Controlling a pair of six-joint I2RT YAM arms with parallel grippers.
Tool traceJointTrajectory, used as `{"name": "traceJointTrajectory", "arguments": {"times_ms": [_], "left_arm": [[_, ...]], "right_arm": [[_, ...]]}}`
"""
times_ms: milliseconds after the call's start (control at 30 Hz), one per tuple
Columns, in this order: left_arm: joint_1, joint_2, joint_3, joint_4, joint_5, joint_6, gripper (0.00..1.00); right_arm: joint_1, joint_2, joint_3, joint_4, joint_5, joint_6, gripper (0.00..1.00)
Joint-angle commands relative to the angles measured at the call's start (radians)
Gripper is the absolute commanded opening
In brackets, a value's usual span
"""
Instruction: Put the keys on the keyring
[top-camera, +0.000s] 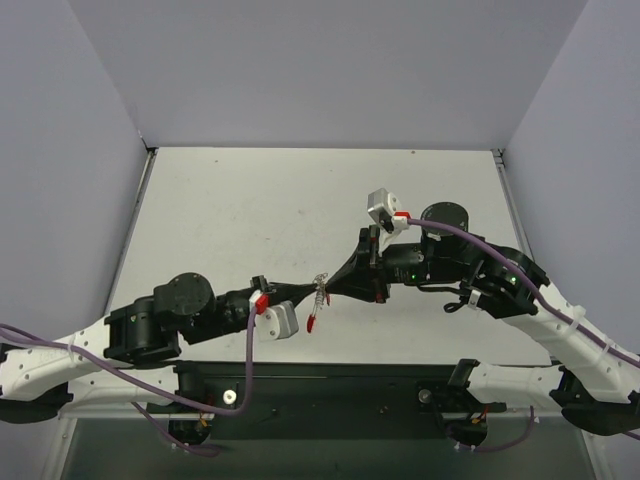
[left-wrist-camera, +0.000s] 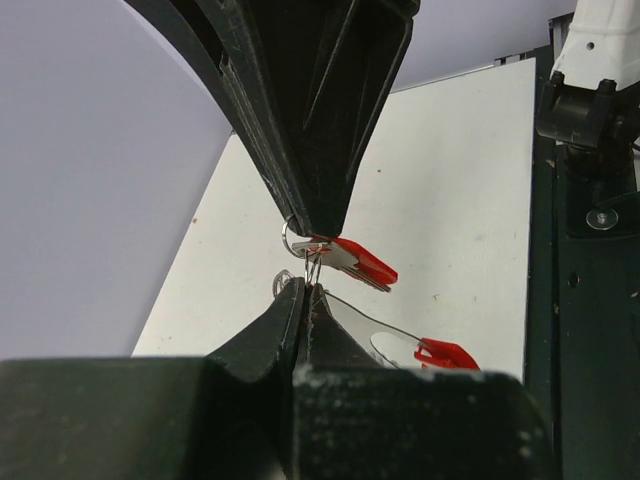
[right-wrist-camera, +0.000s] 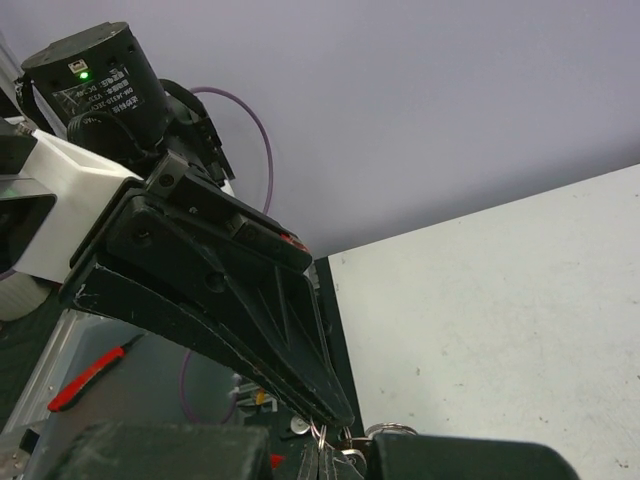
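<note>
Your left gripper (left-wrist-camera: 305, 300) is closed on the chain of the keyring (left-wrist-camera: 445, 352), and the red part hangs free. Your right gripper (left-wrist-camera: 315, 232) is closed on the silver end of the key (left-wrist-camera: 358, 262). Both tips almost touch above the table (top-camera: 250, 220)

You're looking at pale grey matte counter (top-camera: 250, 200), spreading beyond fingers (top-camera: 350, 275) and out to both sides of them. Plain lavender-grey walls box you in: back wall (top-camera: 320, 70) well past fingers, left wall (top-camera: 60, 150), right wall (top-camera: 590, 120). Black base strip (top-camera: 330, 385) nearer than fingers, along near edge. Light even, shadows soft.
</note>
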Motion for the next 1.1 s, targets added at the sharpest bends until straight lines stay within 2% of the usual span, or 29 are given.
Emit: {"name": "traceJointTrajectory", "arguments": {"times_ms": [0,500,800,1000,1067], "left_arm": [[-0.009,0.018,0.045,0.068,-0.093,-0.031,0.00],[-0.012,0.054,0.014,0.251,-0.179,-0.067,0.00],[-0.018,0.066,-0.092,0.538,-0.205,-0.053,0.00],[-0.020,0.066,-0.184,0.795,-0.216,-0.025,0.00],[-0.020,0.072,-0.208,0.868,-0.223,-0.014,0.00]], "right_arm": [[0.001,0.004,0.046,0.044,-0.042,0.025,0.00],[0.041,0.036,0.069,0.061,-0.042,0.038,0.00],[0.055,0.063,0.101,0.046,-0.061,0.044,0.00],[0.063,0.069,0.118,0.030,-0.076,0.039,0.00],[0.070,0.068,0.123,0.027,-0.082,0.035,0.07]]}}
